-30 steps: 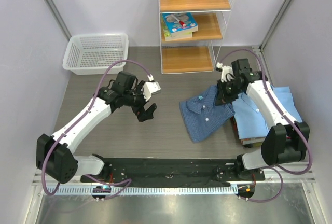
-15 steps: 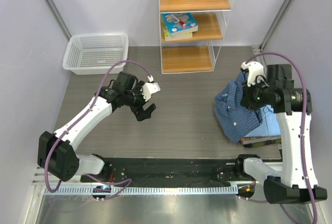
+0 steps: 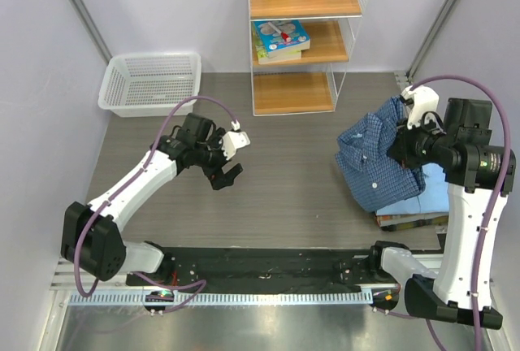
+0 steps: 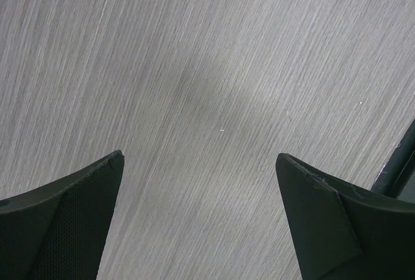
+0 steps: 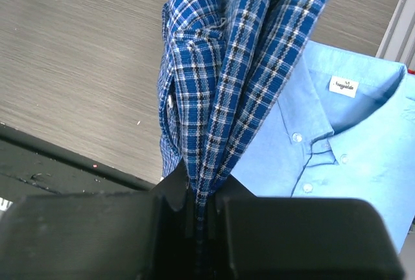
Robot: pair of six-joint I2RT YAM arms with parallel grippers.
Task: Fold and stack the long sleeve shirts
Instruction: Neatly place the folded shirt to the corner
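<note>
Right gripper: clamping shut on a bunched fold of the dark blue checked shirt, with several layers running between the fingers.
Left gripper: hanging spread wide over the bare table, gripping nothing, well apart from both shirts.
Dark blue checked shirt: dangling folded from the right gripper at the right side of the table, its lower part draping over the light blue shirt; not showing clearly whether touching.
Light blue shirt: lying flat near the right edge, collar and white neck label facing up, resting on a flat printed thing.
Slip risk: pinching only a thin ridge of cloth, so probably losing a layer during a fast swing.
Drag risk: trailing the low hem, likely snagging the light blue shirt and pulling it askew.
Spread risk: gripping mid-cloth rather than at a shoulder, likely landing in a heap.
Surface: showing smooth grey wood grain, probably letting cloth slide.
Room: pale walls closing in; white mesh basket sitting far left, wooden shelf standing at the back.
</note>
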